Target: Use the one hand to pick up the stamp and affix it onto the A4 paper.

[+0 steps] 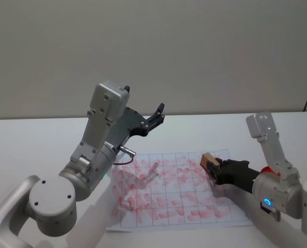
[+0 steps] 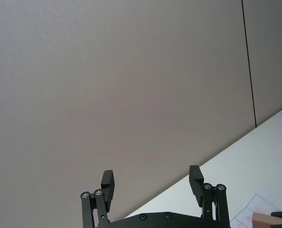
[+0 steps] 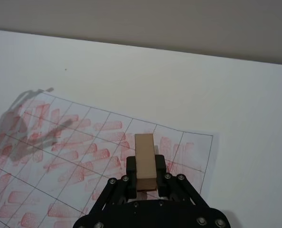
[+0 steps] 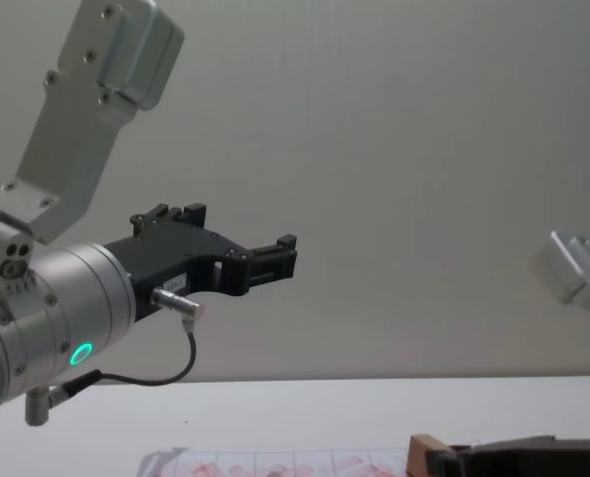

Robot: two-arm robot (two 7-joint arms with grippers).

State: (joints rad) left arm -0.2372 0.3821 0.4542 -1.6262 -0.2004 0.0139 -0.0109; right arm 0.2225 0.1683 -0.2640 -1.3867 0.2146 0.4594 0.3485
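No readable text for you here.
You'll find a small white label (image 4: 179, 283) on the black body of the left end effector (image 4: 287, 256), its print too small to read. The red marks across the A4 paper (image 1: 174, 199) are smudged blocks, with no letters or numbers you can make out.

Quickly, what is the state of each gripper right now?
Left gripper: open, holding nothing.
Right gripper: shut on the stamp.

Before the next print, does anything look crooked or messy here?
The A4 paper lies askew to the far edge of the table, and its red prints smear across the grid lines. The stamp sits straight in the right pincer; the left pincer hangs open, raised.
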